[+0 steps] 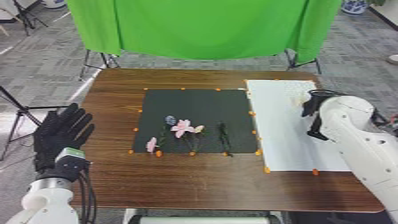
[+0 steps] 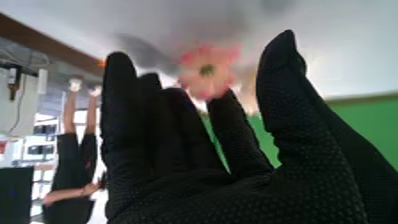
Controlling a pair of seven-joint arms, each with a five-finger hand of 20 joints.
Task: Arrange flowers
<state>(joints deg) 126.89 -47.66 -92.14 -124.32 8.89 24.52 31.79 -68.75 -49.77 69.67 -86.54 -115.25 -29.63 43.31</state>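
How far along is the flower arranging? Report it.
Apparently done: pink flowers, a blue bloom and a dark green sprig lie on the black sheet.

In progress: the right robot hand is over the white sheet, with a pink bloom by its fingers; whether it is gripped, I can't tell.

Left, probably: setting that bloom with the others on the black sheet.

On the tabletop (image 1: 213, 192), a mat (image 1: 195, 104) lies left of a paper sheet (image 1: 289, 147). On the mat, flowers (image 1: 182, 128) lie left of a sprig (image 1: 224, 136). A cloth (image 1: 209, 27) hangs behind.
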